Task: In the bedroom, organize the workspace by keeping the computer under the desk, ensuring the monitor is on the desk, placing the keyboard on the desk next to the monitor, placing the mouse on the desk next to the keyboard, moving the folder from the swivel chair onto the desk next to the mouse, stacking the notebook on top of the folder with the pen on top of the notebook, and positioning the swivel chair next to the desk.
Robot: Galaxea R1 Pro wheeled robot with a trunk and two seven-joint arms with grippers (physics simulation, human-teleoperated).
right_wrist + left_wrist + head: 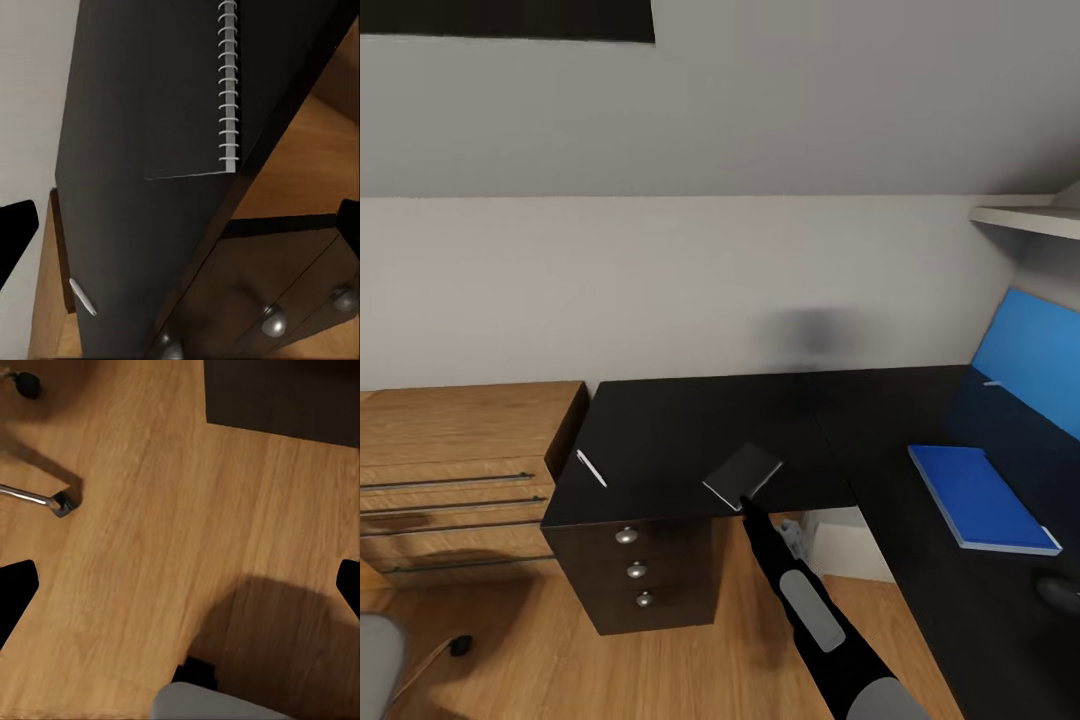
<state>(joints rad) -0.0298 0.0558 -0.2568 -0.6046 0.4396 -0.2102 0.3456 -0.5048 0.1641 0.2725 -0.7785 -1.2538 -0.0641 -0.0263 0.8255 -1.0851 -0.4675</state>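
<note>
The notebook (743,473), thin, light and probably floppy, lies at the desk (660,440) front edge overhanging slightly, best pinched at that overhang, with the right gripper (743,503) spread wide and empty just short of it, left gripper likewise open.

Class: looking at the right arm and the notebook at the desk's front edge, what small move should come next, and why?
Probably ease the right end effector forward and close on the notebook: it lies at the desk edge, apart from the blue folder, and the fingers look open.
</note>
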